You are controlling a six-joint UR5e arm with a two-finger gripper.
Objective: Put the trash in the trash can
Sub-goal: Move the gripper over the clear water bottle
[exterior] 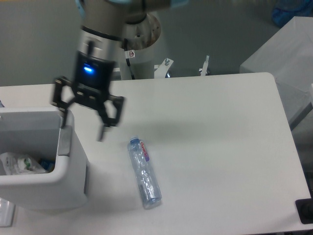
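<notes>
In front of you a white desk (210, 127) fills most of the view, with rounded corners. At its left edge stands the trash can (68, 181), a white boxy plastic bin with thick rounded walls and a grey inside. The robot arm (105, 24) reaches down from the top; a blue light glows on its wrist. Its gripper (83, 125) hangs above the desk just to the right of the bin's rim, and its two dark fingers (103, 128) are spread wide apart, holding nothing. The crushed clear plastic bottle (144, 171) lies flat on the desk to the right of the bin, below and right of the gripper, red-lettered label toward the far end. The crumpled whitish wrapper (17, 163) with green marks sits inside the bin.
</notes>
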